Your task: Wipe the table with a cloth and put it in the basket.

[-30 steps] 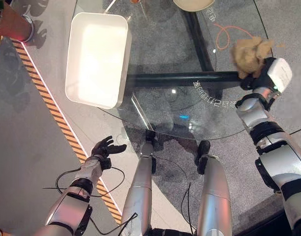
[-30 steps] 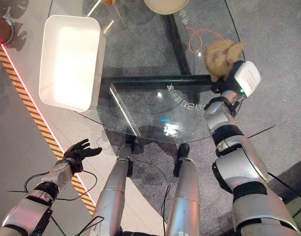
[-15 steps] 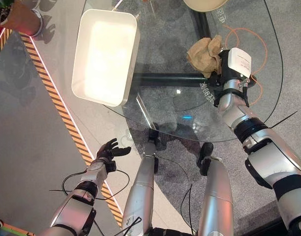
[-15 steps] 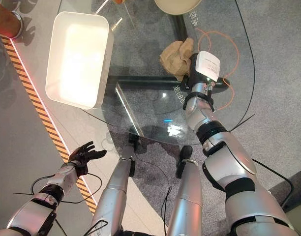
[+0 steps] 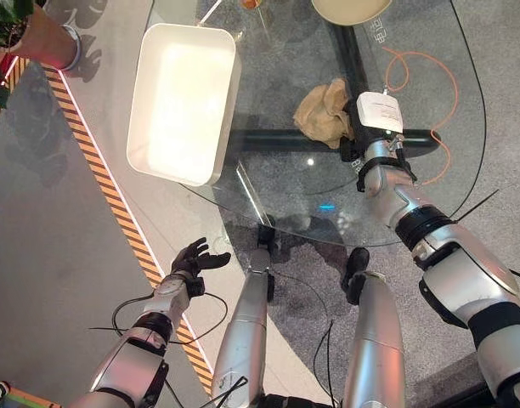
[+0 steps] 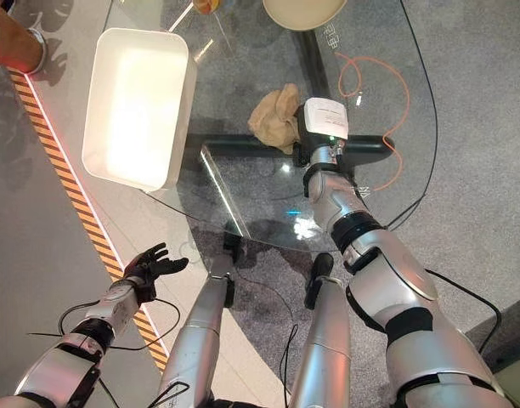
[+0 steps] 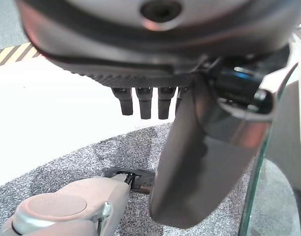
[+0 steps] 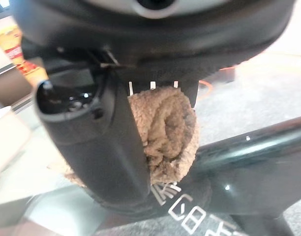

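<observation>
My left hand [image 5: 192, 257] hangs low beside the glass table [image 5: 277, 191], fingers loosely spread, holding nothing. The white basket [image 5: 183, 100] sits on the table's left part. Near the table's middle, the tan cloth [image 5: 322, 112] hangs bunched above the glass, pinched between thumb and fingers of my right hand [image 5: 352, 146].

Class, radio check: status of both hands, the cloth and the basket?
Right hand shut on cloth, above glass table. Left hand open, idle beside table. White basket at table's left, path unobstructed.
</observation>
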